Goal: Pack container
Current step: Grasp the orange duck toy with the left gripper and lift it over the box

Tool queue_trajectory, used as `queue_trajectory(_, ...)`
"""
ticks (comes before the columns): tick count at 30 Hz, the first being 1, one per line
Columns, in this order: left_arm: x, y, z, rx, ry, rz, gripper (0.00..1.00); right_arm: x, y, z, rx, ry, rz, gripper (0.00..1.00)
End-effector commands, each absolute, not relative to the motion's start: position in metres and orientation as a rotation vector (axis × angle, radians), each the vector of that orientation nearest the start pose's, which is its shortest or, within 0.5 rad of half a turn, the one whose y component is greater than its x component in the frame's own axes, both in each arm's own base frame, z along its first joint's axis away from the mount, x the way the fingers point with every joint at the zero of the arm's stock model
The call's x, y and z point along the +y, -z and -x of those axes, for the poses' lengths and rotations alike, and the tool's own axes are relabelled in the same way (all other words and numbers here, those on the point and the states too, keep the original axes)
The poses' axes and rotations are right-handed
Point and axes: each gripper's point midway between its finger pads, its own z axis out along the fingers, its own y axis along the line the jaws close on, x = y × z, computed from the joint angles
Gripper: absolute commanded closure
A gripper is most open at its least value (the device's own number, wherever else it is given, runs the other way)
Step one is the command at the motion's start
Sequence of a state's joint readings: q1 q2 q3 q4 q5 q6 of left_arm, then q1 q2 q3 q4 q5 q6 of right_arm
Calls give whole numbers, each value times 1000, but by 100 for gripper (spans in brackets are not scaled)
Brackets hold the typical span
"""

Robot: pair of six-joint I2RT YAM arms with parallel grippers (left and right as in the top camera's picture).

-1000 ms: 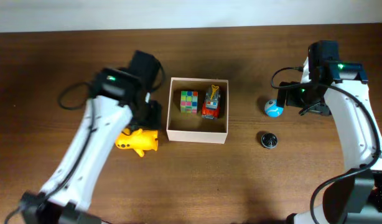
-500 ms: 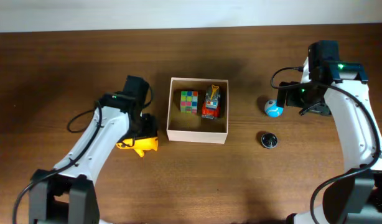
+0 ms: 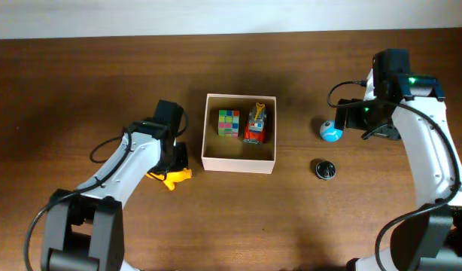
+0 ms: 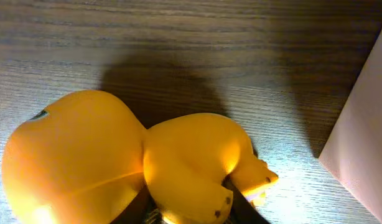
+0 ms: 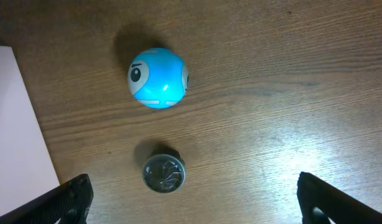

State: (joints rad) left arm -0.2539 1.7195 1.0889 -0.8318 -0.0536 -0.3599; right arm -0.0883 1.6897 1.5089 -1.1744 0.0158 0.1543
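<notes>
The container (image 3: 238, 164), a white-walled square box with a tan floor, sits mid-table with a multicoloured cube (image 3: 229, 123) and a red toy car (image 3: 255, 125) inside. Left of it lies a yellow toy animal (image 3: 174, 176). My left gripper (image 3: 169, 165) is down over the toy. In the left wrist view the yellow toy (image 4: 116, 162) fills the frame, and dark fingers (image 4: 239, 200) press on both sides of its body. My right gripper (image 5: 194, 202) hangs open, high above the table to the right of the container, with nothing between its fingers.
A blue ball (image 5: 157, 78) with a face lies right of the container, also visible from overhead (image 3: 330, 132). A small dark round puck (image 5: 163, 172) rests nearer the front (image 3: 325, 168). The container's white wall (image 4: 365, 137) stands close to the yellow toy's right.
My left arm has swung forward and dropped onto the yellow toy, and its jaws have closed in on the toy's body. The right arm has stayed still.
</notes>
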Motion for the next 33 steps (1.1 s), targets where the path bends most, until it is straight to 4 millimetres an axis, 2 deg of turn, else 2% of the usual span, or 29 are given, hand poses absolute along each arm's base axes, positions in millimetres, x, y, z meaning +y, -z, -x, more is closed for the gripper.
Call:
queue_trajectory(1, -73, -20, -301, 3072, -15, 136, 81, -35, -155, -358, 2886, 0, -365, 1)
queue_trajectory(2, -73, -20, -301, 3072, -14, 132, 91, -35, -155, -358, 2886, 0, -365, 1)
queue_trajectory(4, -73, -20, -300, 3077, -17, 132, 98, -35, -155, -358, 2886, 0, -365, 1)
queue_trajectory(6, -73, -25, -300, 3078, -17, 132, 98, -35, -155, -358, 2886, 0, -365, 1)
queue_trajectory(9, -74, -46, -306, 3067, -13, 131, 98, -35, -155, -358, 2886, 0, -365, 1)
queue_trajectory(13, -79, -96, -318, 3010, 20, 69, 98, -35, -155, -358, 2886, 0, -365, 1)
queue_trajectory(16, -88, -145, -329, 2921, 61, 31, 98, -35, -155, -358, 2886, 0, -365, 1)
queue_trajectory(19, -106, -190, -339, 2808, 115, -30, 98, -35, -155, -358, 2886, 0, -365, 1)
queue_trajectory(22, -133, -217, -343, 2719, 182, -59, 98, -35, -155, -358, 2886, 0, -365, 1)
queue_trajectory(25, -166, -225, -348, 2657, 266, -46, 98, -35, -155, -358, 2886, 0, -365, 1)
queue_trajectory(29, -213, -220, -353, 2602, 331, -166, 98, -35, -155, -358, 2886, 0, -365, 1)
queue_trajectory(30, -226, -213, -354, 2602, 331, -198, 98, -35, -155, -358, 2886, 0, -365, 1)
queue_trajectory(33, -245, -187, -356, 2638, 290, -214, 98, -35, -155, -358, 2886, 0, -365, 1)
